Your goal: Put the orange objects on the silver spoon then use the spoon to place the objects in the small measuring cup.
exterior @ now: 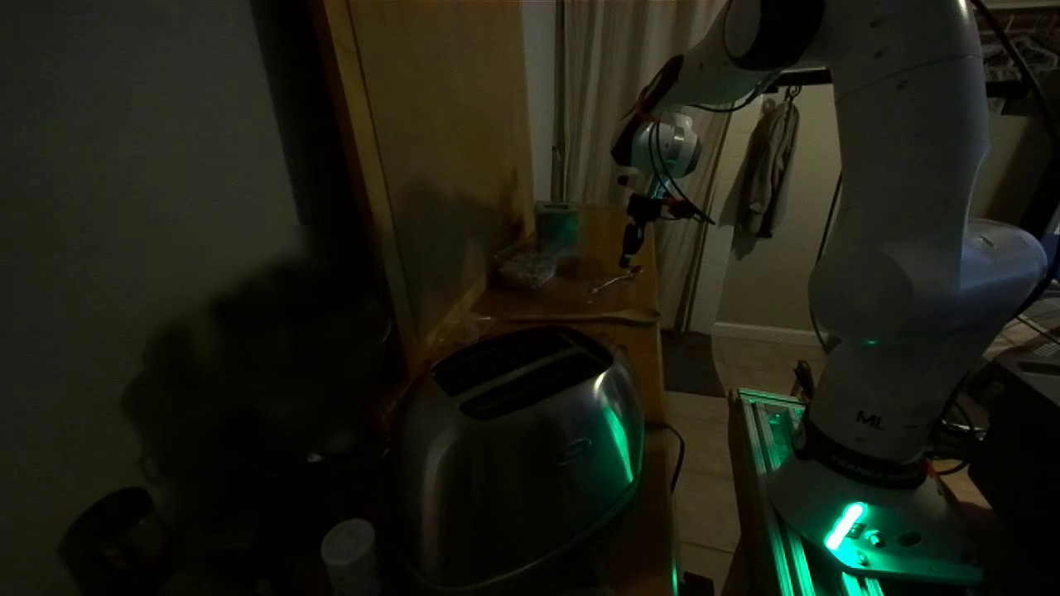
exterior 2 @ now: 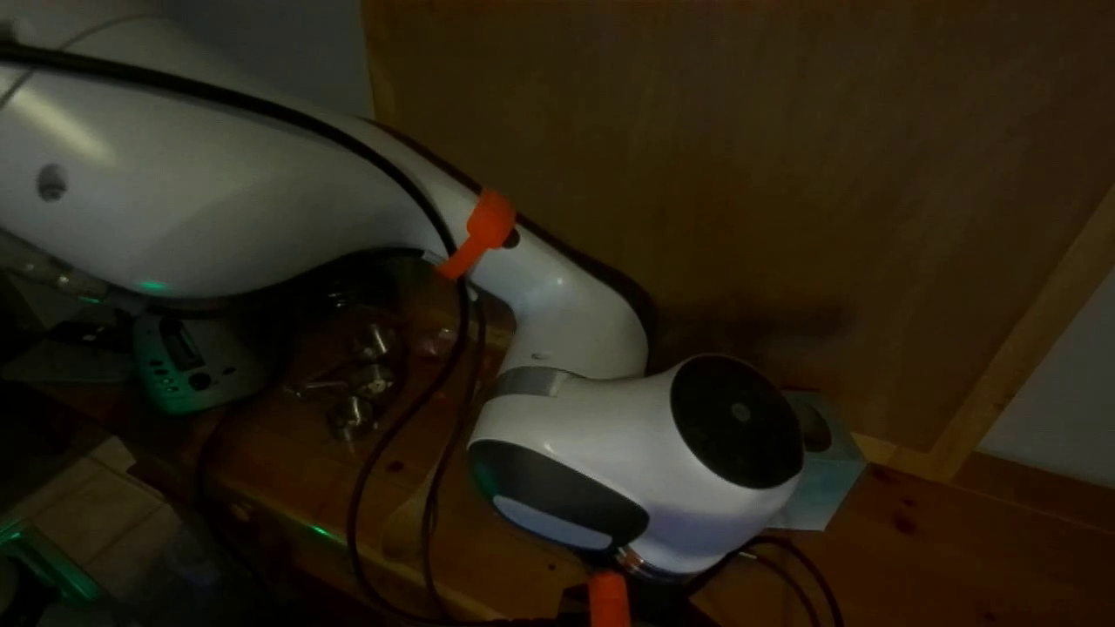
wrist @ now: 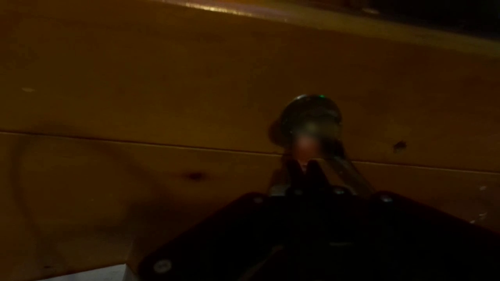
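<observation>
Low over the desk (wrist: 156, 97), with its fingers (wrist: 318, 177) drawn narrow, the hand (wrist: 305, 166) seems to have a small orange piece (wrist: 306, 147) pinched at the tips; dim light and blur make that a judgement. Seen from the wrist, the piece lies at twelve o'clock of the tips, across the near part of the silver spoon (wrist: 312, 109), whose bowl points to twelve and whose handle (wrist: 353, 173) runs toward five. Whether the piece touches the bowl, I cannot tell. It should be light and perhaps a little slick, firm or soft I cannot say, so a gentle pinch across its middle and a release right down in the bowl would suit, since smooth curved metal may let it roll. The spoon looks stiff, slim and light, and its handle will likely twist between hard fingers; best taken squarely partway along the handle and carried level. In an exterior view, metal cups (exterior 2: 353, 418) sit at about three to four o'clock of the toaster (exterior 2: 196, 366); which is the small measuring cup, I cannot tell.
</observation>
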Motion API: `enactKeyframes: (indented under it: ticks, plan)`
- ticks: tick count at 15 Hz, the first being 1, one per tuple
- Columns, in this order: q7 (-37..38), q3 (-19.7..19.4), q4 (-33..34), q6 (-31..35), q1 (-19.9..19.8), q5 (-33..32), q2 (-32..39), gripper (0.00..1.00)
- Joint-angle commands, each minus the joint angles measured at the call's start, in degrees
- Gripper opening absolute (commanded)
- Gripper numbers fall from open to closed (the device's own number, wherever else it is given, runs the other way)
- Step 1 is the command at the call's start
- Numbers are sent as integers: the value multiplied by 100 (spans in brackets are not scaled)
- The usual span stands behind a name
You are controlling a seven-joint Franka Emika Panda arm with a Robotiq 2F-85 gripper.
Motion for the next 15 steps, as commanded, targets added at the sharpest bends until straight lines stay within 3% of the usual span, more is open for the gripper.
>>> enactKeyframes:
  ticks: [1, 4, 7, 12, 14, 15]
  plan:
    - [-116, 146, 195, 85, -160, 62, 189, 5]
    - [-105, 180, 201, 100, -193, 51, 212, 6]
    - [-106, 198, 193, 103, -218, 31, 212, 34]
    - [-106, 223, 209, 116, -232, 6, 210, 70]
    - [-113, 238, 233, 132, -238, 5, 222, 64]
    - [-117, 246, 250, 135, -242, 9, 232, 67]
